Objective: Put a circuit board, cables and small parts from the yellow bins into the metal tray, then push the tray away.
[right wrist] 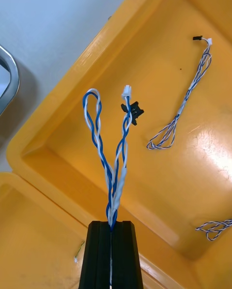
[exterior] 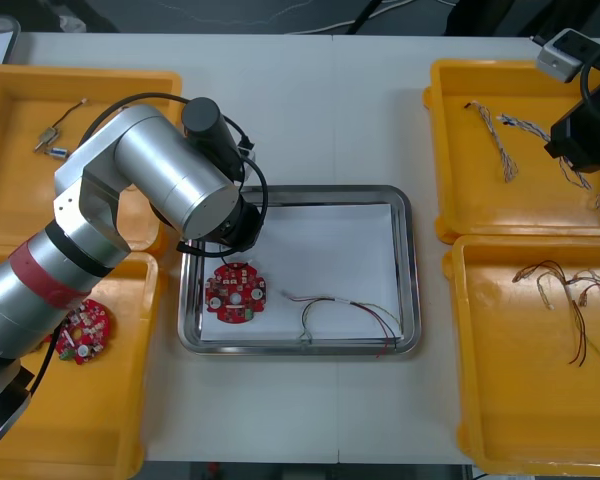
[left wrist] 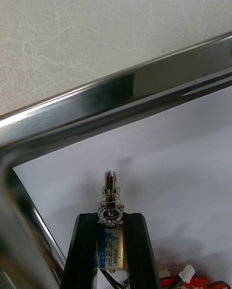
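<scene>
My left gripper [left wrist: 111,217] is opening around a small metal part [left wrist: 111,207] with a spring and a pin, held low over the white inside of the metal tray [exterior: 405,270], near its far left corner. The left arm [exterior: 170,175] reaches over that corner. A round red circuit board [exterior: 235,292] and a red and yellow cable [exterior: 345,308] lie in the tray. My right gripper [right wrist: 111,223] is shut on a twisted blue and white cable [right wrist: 108,158], lifted above the far right yellow bin [exterior: 450,150].
More blue and white cables [exterior: 500,135] lie in the far right bin, red and yellow cables [exterior: 570,290] in the near right bin. The far left bin holds small metal parts [exterior: 50,140]; the near left bin holds another circuit board [exterior: 80,330].
</scene>
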Action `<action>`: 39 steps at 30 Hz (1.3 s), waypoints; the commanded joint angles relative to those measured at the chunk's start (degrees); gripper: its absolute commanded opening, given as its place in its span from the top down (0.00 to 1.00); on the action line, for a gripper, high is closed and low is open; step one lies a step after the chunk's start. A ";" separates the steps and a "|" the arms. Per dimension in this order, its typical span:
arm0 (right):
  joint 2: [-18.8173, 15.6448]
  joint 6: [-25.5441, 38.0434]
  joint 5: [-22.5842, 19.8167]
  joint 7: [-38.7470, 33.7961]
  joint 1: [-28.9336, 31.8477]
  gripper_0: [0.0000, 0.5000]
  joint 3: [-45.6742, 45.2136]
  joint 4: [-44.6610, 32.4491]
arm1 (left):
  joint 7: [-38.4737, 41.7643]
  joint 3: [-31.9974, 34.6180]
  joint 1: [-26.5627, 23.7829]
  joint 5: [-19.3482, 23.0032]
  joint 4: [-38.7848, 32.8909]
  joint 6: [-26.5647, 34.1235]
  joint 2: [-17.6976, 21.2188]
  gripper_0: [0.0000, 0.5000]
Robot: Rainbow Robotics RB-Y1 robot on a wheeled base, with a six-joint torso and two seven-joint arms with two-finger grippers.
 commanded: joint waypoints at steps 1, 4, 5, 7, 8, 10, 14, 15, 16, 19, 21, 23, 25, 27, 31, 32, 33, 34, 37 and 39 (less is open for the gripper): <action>0.10 0.21 -0.57 -1.24 2.67 1.00 -1.53 -4.97 | 7.46 -1.02 -0.69 -0.58 -0.33 -0.83 -1.28 0.52; 0.80 0.21 -0.66 -2.20 3.37 1.00 -1.53 -6.03 | 7.55 -1.11 -0.69 -0.58 -0.33 -0.83 -1.19 0.21; 1.07 0.21 -0.66 -2.55 3.46 1.00 -1.53 -6.29 | 7.55 -1.02 -0.69 -0.58 -0.33 -0.83 -1.19 0.10; 1.42 0.21 -0.75 -4.31 3.64 1.00 -1.53 -6.38 | 7.64 -1.02 -0.69 -0.49 -0.33 -0.83 -1.19 0.00; 1.77 0.21 -0.84 -5.37 3.81 1.00 -1.53 -6.46 | 7.73 -1.02 -0.69 -0.58 -0.33 -0.83 -1.28 0.00; 2.30 0.21 -0.75 -6.42 3.90 1.00 -1.53 -6.55 | 7.73 -1.02 -0.69 -0.49 -0.33 -0.83 -1.19 0.00; 3.53 0.21 0.13 -7.56 3.90 1.00 -1.53 -6.73 | 7.81 -1.02 -0.69 -0.49 -0.69 -0.83 -1.19 0.00; 3.88 0.21 0.39 -7.74 3.90 1.00 -1.53 -6.73 | 7.90 -0.76 -0.69 -0.49 -1.04 -0.74 -1.19 0.00; 4.06 0.21 0.48 -7.83 3.90 1.00 -1.53 -6.73 | 7.90 -0.58 -0.78 -0.40 -1.30 -0.48 -1.28 0.00; 4.41 0.21 0.83 -8.00 3.90 1.00 -1.53 -6.73 | 7.90 1.00 -1.39 0.83 -2.53 2.07 -1.19 0.00; 4.41 0.21 0.83 -8.00 3.90 1.00 -1.53 -6.73 | 8.08 2.50 -2.71 2.94 -3.41 4.97 -1.19 0.00; 4.49 0.21 0.74 -8.00 3.81 1.00 -1.53 -6.82 | 8.34 3.64 -3.50 4.35 -4.03 6.73 -1.19 0.00; 4.49 0.21 0.48 -8.00 3.81 1.00 -1.44 -6.99 | 8.61 4.69 -4.03 5.31 -5.08 8.22 -1.01 0.00; 4.58 0.21 0.39 -8.00 3.90 1.00 -1.44 -7.26 | 8.69 6.19 -4.91 6.46 -6.31 9.98 -0.49 0.00; 4.93 0.21 0.57 -8.00 3.81 1.00 -1.18 -7.26 | 8.52 9.44 -7.19 10.67 -6.57 13.58 0.92 0.00; 4.93 0.21 0.66 -8.00 3.72 1.00 -1.00 -7.43 | 8.52 9.79 -7.55 11.20 -6.66 14.11 1.18 0.00; 5.02 0.21 0.92 -8.09 3.55 1.00 -0.30 -7.52 | 8.61 10.67 -8.25 12.26 -6.84 15.08 1.80 0.00; 5.02 0.21 1.18 -8.36 3.37 1.00 0.58 -7.78 | 8.69 11.46 -8.69 12.96 -7.19 15.96 2.33 0.00; 5.02 0.21 1.89 -8.80 2.58 1.00 2.60 -8.22 | 8.61 13.40 -9.39 14.10 -8.07 17.54 3.91 0.00; 5.02 0.21 2.41 -9.32 1.97 1.00 4.54 -8.93 | 8.34 15.24 -9.48 14.98 -8.60 18.42 5.75 0.00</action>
